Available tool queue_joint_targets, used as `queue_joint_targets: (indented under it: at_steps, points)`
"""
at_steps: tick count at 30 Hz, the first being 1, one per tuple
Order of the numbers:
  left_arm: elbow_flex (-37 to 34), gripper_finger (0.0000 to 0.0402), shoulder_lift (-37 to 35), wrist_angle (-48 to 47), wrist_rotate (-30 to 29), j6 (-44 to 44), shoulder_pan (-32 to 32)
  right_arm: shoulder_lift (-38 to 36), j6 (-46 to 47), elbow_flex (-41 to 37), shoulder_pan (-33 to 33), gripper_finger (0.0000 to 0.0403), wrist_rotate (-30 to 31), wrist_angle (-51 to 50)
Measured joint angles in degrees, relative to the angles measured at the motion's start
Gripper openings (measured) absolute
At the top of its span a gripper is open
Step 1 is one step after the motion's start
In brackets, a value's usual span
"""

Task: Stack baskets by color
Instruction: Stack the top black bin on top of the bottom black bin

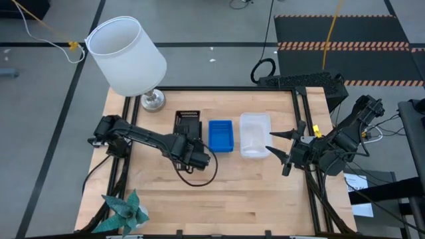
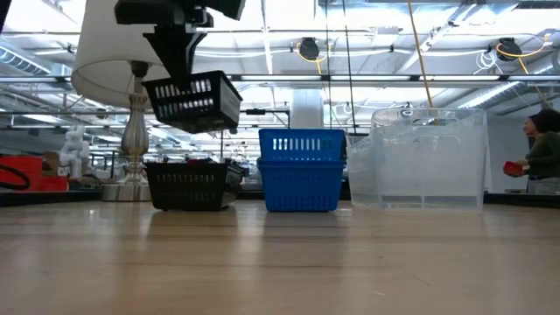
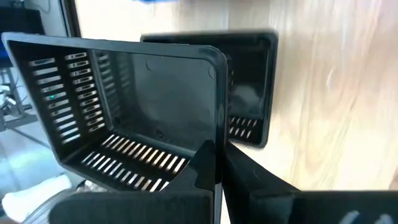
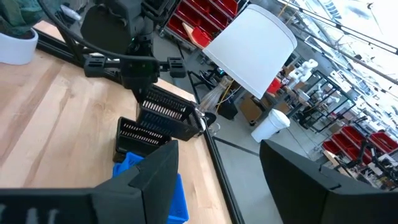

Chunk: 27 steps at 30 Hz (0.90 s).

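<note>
My left gripper is shut on a black basket and holds it in the air above another black basket that rests on the table. To the right of those stand a stack of blue baskets and then clear baskets, all on their bottoms. My right gripper hovers open at the table's right edge, next to the clear baskets, with nothing between its fingers. My left gripper pinches one wall of the black basket at its rim, one finger inside the basket and one outside. The fingers come from above, slanting down. The basket hangs below them, tilted, clear of the black basket underneath.
A lamp with a white shade stands at the table's far left corner. A teal potted plant sits at the near left corner. A black cable loop hangs from the left arm. A person stands beyond the table.
</note>
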Motion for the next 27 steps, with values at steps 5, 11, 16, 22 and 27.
queue_joint_targets:
  at_steps: [5, 11, 16, 22, 27]
  points:
    - [-0.12, 0.0014, 0.00, 2.74, -0.24, -0.07, -0.15, 0.00, 1.46, 0.00, -0.01, 0.0209, -3.97, 0.03]
    - [-4.85, 0.0007, 0.00, 6.59, 1.18, -0.46, -0.07, 0.00, 1.49, 0.00, -0.02, 0.0173, -4.47, 0.42]
    - [-8.75, 0.0019, 0.00, 8.79, 3.06, -1.20, -0.07, -0.02, 1.49, 0.00, -0.04, 0.0147, -4.47, 0.43]
    - [-10.72, 0.0008, 0.00, 11.99, 3.40, 0.64, -0.04, 0.00, 1.34, 0.00, -0.04, 0.0133, -4.47, 0.44]
    - [-11.37, 0.0017, 0.00, 14.38, 3.93, 1.77, 0.55, -0.02, 1.32, 0.00, -0.04, 0.0132, -4.47, 0.44]
